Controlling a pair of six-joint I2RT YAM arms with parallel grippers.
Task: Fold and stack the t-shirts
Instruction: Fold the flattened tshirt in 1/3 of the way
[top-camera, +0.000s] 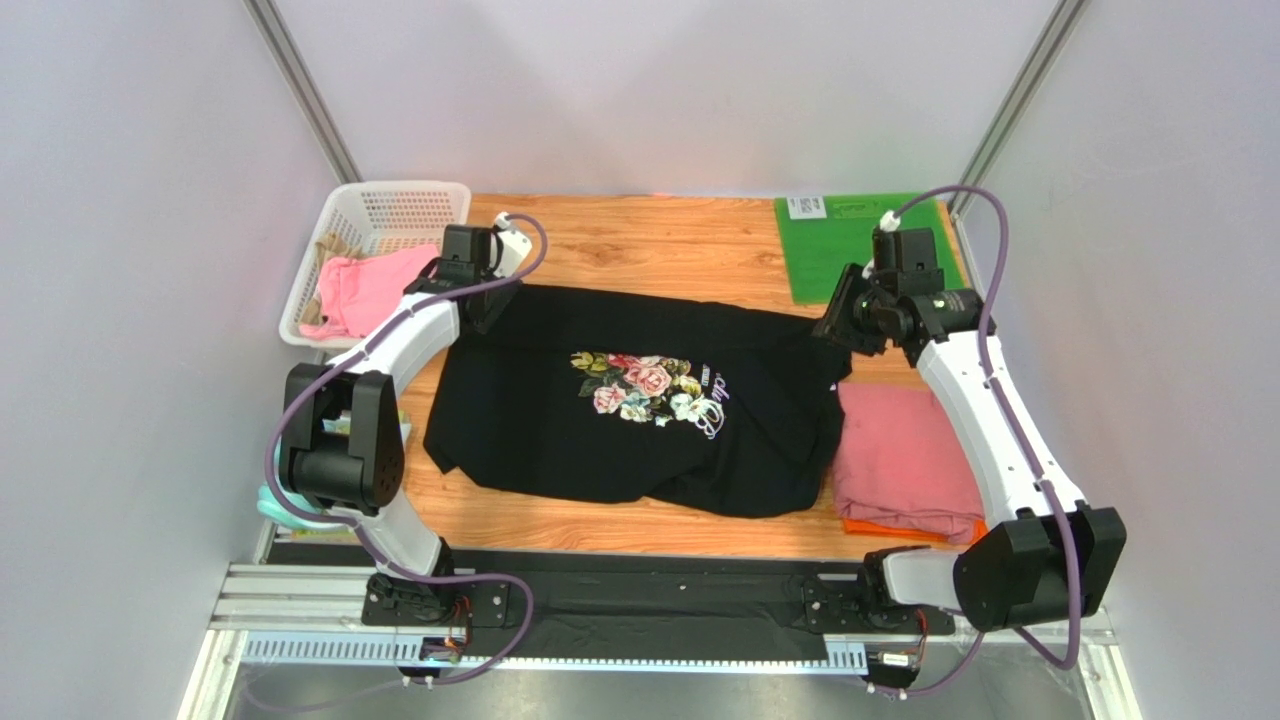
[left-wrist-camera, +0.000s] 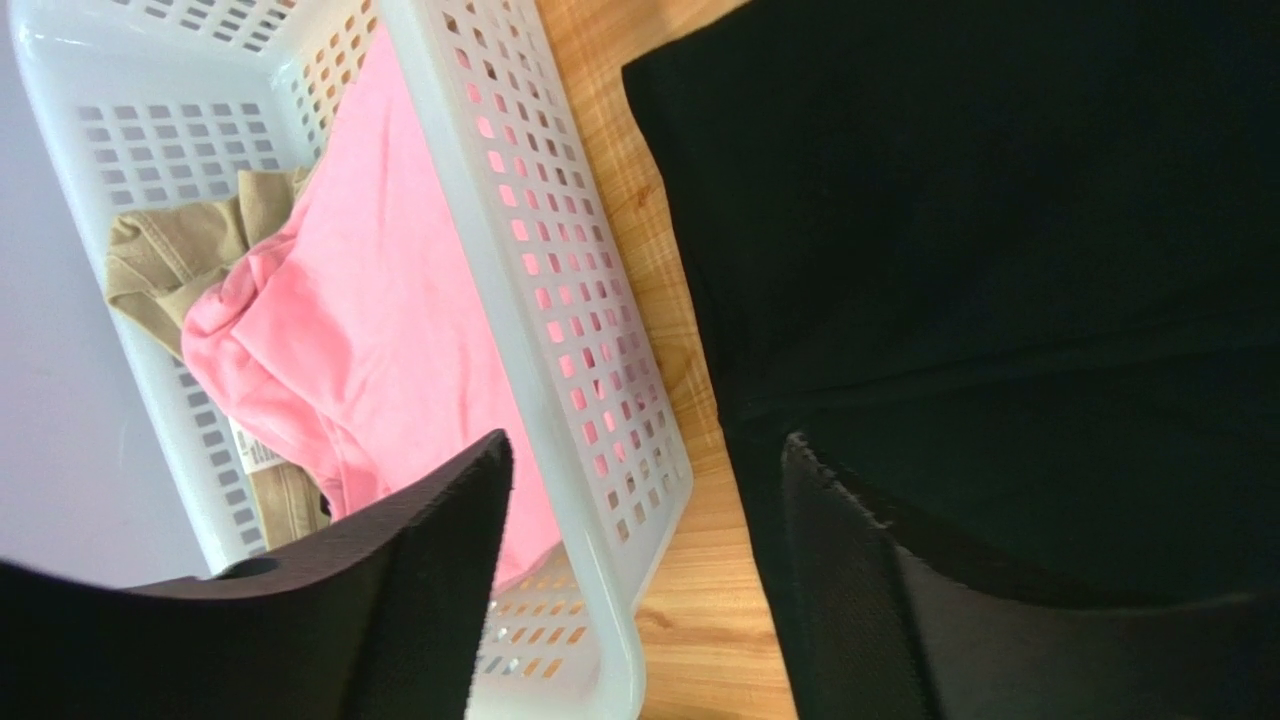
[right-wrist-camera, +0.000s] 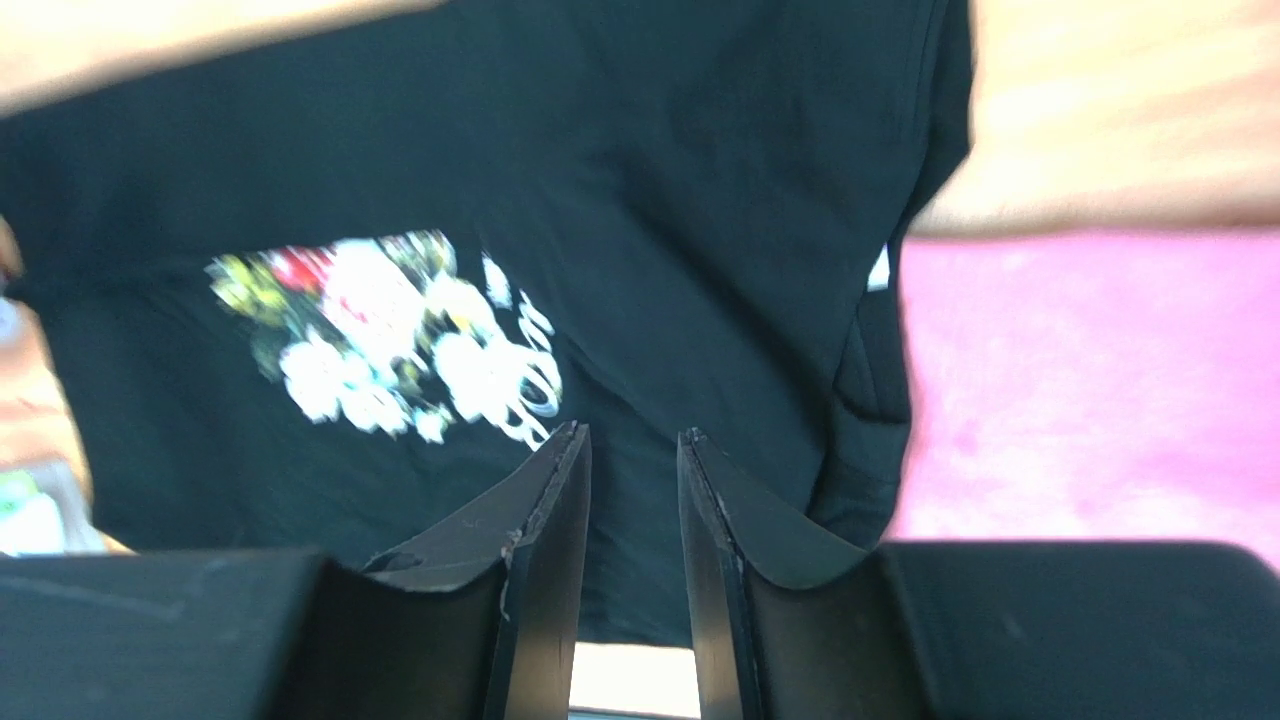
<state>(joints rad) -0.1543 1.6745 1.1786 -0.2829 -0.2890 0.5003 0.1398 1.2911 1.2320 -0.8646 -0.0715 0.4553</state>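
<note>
The large black soft t-shirt with a small floral chest print (top-camera: 631, 443) lies spread flat on the wooden table (top-camera: 661, 240), between the two arms. The left tool (top-camera: 486, 312) hangs over its far left corner, just beside the white plastic lattice basket (top-camera: 383, 198). The right tool (top-camera: 831, 327) hangs over its far right corner, near the stiff flat green mat (top-camera: 864, 248).

The left tool (left-wrist-camera: 646, 450) is wide. In the left wrist view its two dark fingers (left-wrist-camera: 436, 570) are well apart and hold nothing; through the gap show bare wood and the edge of the black t-shirt (left-wrist-camera: 977, 270). The right tool (right-wrist-camera: 631, 435) is narrow. Its fingers (right-wrist-camera: 549, 555) leave only a small gap, with no cloth in it, and the black t-shirt (right-wrist-camera: 706, 195) lies below them.

The top view and the right wrist view show the folded dusty-pink t-shirt (top-camera: 902, 450) just beside the right edge of the black one. It lies on the folded orange t-shirt (top-camera: 899, 528), of which only a thin near edge shows.

The left wrist view looks into the basket (left-wrist-camera: 564, 300): a bright pink cloth (left-wrist-camera: 376, 330) lies inside against its wall, and a beige cloth (left-wrist-camera: 166, 255) lies beside it. The right wrist view is blurred, but the floral print (right-wrist-camera: 391, 338) shows clearly there with its flowers and colours.
</note>
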